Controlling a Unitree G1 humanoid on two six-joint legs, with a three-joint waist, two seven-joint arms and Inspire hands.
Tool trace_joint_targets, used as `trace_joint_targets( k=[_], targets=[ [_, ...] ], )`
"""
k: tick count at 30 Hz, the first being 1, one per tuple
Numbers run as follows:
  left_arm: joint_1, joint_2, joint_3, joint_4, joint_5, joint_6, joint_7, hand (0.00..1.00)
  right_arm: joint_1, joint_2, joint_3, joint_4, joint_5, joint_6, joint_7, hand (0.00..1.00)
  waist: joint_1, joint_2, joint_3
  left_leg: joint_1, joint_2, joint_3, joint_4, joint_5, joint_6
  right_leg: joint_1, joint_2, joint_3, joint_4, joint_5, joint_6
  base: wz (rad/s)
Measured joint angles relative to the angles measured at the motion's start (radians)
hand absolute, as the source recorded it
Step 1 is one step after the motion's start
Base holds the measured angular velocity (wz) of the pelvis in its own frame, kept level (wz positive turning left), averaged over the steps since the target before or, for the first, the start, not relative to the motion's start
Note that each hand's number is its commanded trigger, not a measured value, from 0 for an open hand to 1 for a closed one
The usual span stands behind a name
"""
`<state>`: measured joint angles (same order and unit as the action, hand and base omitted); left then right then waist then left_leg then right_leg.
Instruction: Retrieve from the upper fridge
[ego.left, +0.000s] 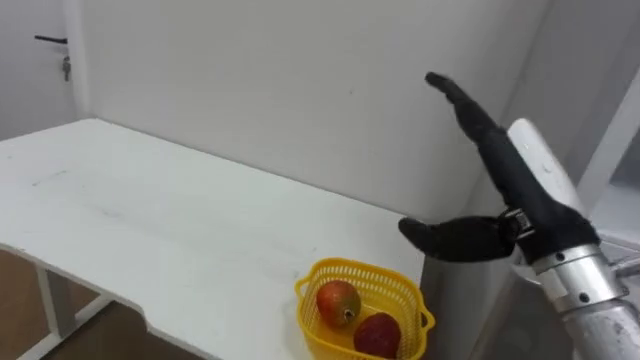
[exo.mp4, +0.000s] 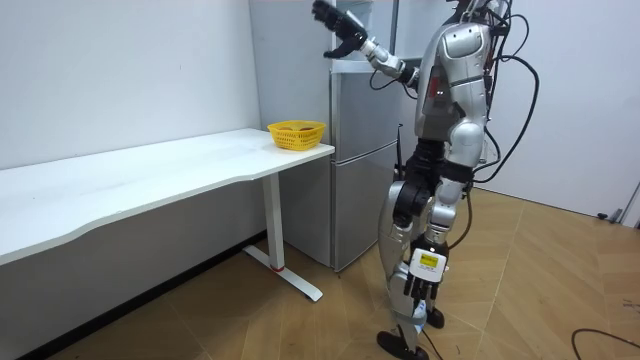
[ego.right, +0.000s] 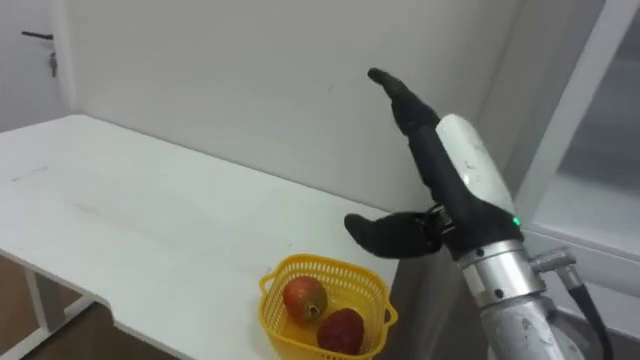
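We find the right hand (ego.left: 520, 190) raised, nearer, its fingers straight and thumb spread, holding nothing. The upper fridge (exo.mp4: 355, 105) lies to the right of and below the fingertips, untouched. The left hand (exo.mp4: 425, 290) hangs low.

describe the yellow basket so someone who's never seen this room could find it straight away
A long white table runs along the wall. At its end beside the fridge sits the basket. Its bright yellow openwork, holding two reddish fruits, stands out against the white table and wall.
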<state>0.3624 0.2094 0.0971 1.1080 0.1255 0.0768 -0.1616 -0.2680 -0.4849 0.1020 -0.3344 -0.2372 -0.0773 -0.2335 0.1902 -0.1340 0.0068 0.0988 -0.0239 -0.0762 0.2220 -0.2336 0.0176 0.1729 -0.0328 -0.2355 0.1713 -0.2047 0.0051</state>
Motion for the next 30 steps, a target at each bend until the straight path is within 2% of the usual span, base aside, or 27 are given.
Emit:
trace_joint_targets(
  k=[1, 3, 5, 6, 8, 13, 16, 20, 22, 25, 30],
  targets=[
    [-0.001, 0.0, 0.0, 0.003, -0.001, -0.002, 0.001, 0.0, 0.004, 0.004, -0.008, -0.017, 0.002, -0.005, -0.006, 0.0, -0.009, 0.002, -0.0004, 0.0, 0.002, 0.006, 0.001, 0.0, 0.0, -0.001, 0.001, 0.001, 0.0, 0.001, -0.001, -0.1],
    [-0.001, 0.0, 0.0, 0.016, -0.002, -0.007, 0.015, 0.0, 0.017, 0.01, -0.02, -0.073, 0.005, -0.024, -0.035, 0.0, -0.033, 0.015, -0.0073, 0.001, 0.004, 0.016, 0.0, -0.001, 0.001, -0.003, 0.001, 0.009, 0.0, 0.002, -0.002, -0.12],
    [0.001, 0.0, 0.0, 0.017, -0.003, -0.014, 0.026, 0.0, 0.024, 0.018, -0.03, -0.093, 0.006, -0.045, -0.053, 0.0, -0.049, 0.027, -0.011, 0.007, 0.006, 0.024, -0.003, -0.001, 0.001, -0.002, 0.002, 0.015, 0.0, 0.003, -0.003, -0.14],
    [0.001, 0.0, 0.0, 0.016, -0.004, -0.019, 0.03, 0.0, 0.037, 0.028, -0.05, -0.105, 0.009, -0.058, -0.063, 0.0, -0.053, 0.037, -0.0103, 0.019, 0.009, 0.034, -0.01, -0.001, 0.001, 0.003, 0.003, 0.022, 0.001, 0.003, -0.003, -0.19],
    [0.001, -0.002, 0.0, 0.016, -0.004, -0.021, 0.033, 0.0, 0.064, 0.045, -0.08, -0.108, 0.016, -0.08, -0.091, 0.0, -0.055, 0.05, -0.0163, 0.032, 0.011, 0.048, -0.018, -0.001, 0.001, 0.006, 0.006, 0.039, 0.002, 0.003, -0.004, -0.22],
    [0.001, -0.017, -0.002, 0.017, -0.004, -0.038, 0.037, 0.0, 0.118, 0.08, -0.149, -0.098, 0.04, -0.098, -0.162, 0.0, -0.102, 0.065, -0.0123, 0.042, 0.013, 0.058, -0.02, -0.001, 0.001, 0.008, 0.007, 0.049, 0.005, 0.003, -0.004, -0.08],
    [0.001, -0.028, -0.002, 0.019, -0.008, -0.039, 0.046, 0.0, 0.191, 0.098, -0.208, -0.095, 0.039, -0.103, -0.194, 0.0, -0.116, 0.073, -0.0072, 0.048, 0.017, 0.081, -0.026, -0.002, 0.001, -0.006, 0.009, 0.07, 0.015, 0.003, -0.004, -0.21],
    [0.002, -0.027, 0.0, 0.036, -0.012, -0.042, 0.052, 0.0, 0.256, 0.105, -0.25, -0.096, 0.039, -0.104, -0.207, 0.0, -0.138, 0.079, -0.0065, 0.047, 0.019, 0.104, -0.034, -0.001, 0.001, -0.018, 0.01, 0.089, 0.018, 0.004, -0.006, -0.18],
    [0.001, -0.027, 0.001, 0.044, -0.012, -0.043, 0.05, 0.0, 0.278, 0.118, -0.264, -0.096, 0.039, -0.108, -0.22, 0.0, -0.156, 0.081, -0.0074, 0.05, 0.02, 0.111, -0.035, -0.001, 0.001, -0.021, 0.012, 0.096, 0.018, 0.004, -0.006, -0.13],
    [0.001, -0.027, 0.007, 0.044, -0.013, -0.055, 0.049, 0.0, 0.324, 0.138, -0.285, -0.096, 0.035, -0.118, -0.253, 0.0, -0.162, 0.086, -0.0082, 0.05, 0.026, 0.127, -0.036, -0.002, 0.001, -0.028, 0.017, 0.102, 0.018, 0.006, -0.009, -0.14],
    [0.0, -0.041, -0.004, 0.044, -0.013, -0.056, 0.049, 0.0, 0.367, 0.147, -0.285, -0.061, 0.036, -0.125, -0.283, 0.0, -0.167, 0.114, -0.0112, 0.051, 0.028, 0.132, -0.041, -0.002, 0.0, -0.038, 0.018, 0.103, 0.017, 0.007, -0.01, -0.03]
  ],
)
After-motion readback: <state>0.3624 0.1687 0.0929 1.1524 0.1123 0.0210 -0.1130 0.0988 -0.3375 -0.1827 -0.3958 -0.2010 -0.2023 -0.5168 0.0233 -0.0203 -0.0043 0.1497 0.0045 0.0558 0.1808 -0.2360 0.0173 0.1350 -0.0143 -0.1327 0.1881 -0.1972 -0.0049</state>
